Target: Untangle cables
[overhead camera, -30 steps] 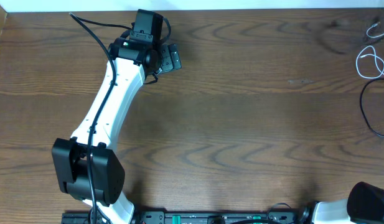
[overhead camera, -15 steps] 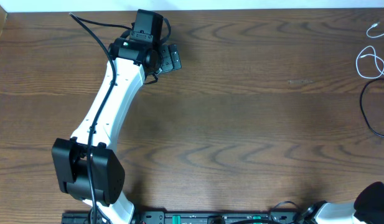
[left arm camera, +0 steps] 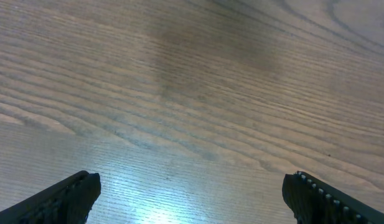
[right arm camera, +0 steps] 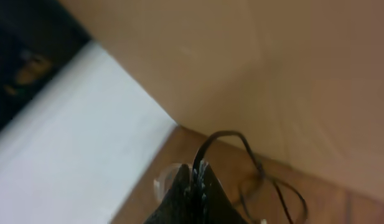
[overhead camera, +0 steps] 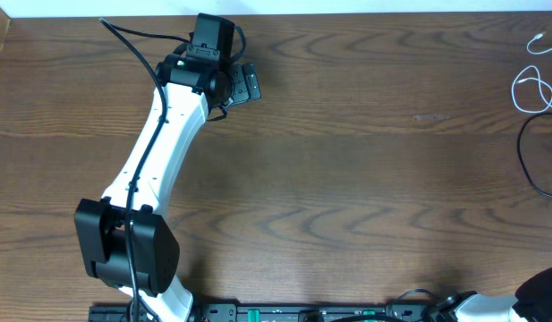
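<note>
Notably, the white cable lay in a small loop far from the left pincer, across the worktop on the right arm's side. The black cable curved just beside it, nearer that arm's base, and ran off the frame edge. Whether the two crossed beyond that edge could not be told.

The left pincer stood released, jaws wide over bare wood, grasping nothing. The right pincer was clenched. The black cable appeared to arch up just past its tips, but whether it was pinched there could not be told.

In my judgement the separating step was in hand. The next move called for drawing the black cable clear of the white loop, with the left pincer brought across to pin the white one.

Both cords were thin, limp and smooth-sheathed. The worktop was dark, matt, grained wood. The pincer pads were black and ribbed.
</note>
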Tool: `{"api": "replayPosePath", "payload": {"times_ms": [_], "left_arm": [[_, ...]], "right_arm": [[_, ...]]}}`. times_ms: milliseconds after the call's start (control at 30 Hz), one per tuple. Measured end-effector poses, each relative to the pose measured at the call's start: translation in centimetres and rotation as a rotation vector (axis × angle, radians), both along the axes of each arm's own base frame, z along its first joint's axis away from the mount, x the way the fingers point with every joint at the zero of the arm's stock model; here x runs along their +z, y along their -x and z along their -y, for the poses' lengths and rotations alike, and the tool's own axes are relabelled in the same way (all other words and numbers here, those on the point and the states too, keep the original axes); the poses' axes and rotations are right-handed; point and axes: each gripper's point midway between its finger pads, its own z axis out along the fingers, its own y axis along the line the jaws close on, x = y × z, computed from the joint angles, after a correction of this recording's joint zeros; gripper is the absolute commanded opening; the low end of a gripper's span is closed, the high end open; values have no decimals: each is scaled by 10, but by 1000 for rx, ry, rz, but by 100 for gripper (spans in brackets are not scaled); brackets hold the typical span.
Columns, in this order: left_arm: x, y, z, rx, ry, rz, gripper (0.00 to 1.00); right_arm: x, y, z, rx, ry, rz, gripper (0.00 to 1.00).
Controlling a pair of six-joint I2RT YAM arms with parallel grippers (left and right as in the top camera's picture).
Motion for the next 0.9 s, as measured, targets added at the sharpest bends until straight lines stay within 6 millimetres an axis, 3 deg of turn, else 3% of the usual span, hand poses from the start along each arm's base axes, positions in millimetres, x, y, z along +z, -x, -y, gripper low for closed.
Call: {"api": "replayPosePath", "payload": {"times_ms": [67,100,167,233,333,433,533,767,900], "left_arm": [[0,0,0,0,0,1,99],[0,0,0,0,0,0,98],[0,0,0,0,0,0,98],[0,0,0,0,0,1,99],[0,0,0,0,0,0,99],[0,0,0,0,0,0,99],[0,0,0,0,0,0,99],[-3,6,0,-4,-1,-27,99],[-3,7,6,-60,8,-31,99]], "right_arm": [[-25,-1,10,-30,-28,-29,1],[-39,-1,15,-44,-47,-46,11],[-64,-3,23,-62,-74,-70,50],[-93,-6,31,-74,-110,-107,80],[-129,-9,39,-82,-159,-151,97],[-161,-12,44,-82,-211,-195,99],[-174,-16,45,-69,-238,-207,99],[-167,-39,26,78,-267,-136,99],[-158,-70,-5,254,-279,-81,99]]}}
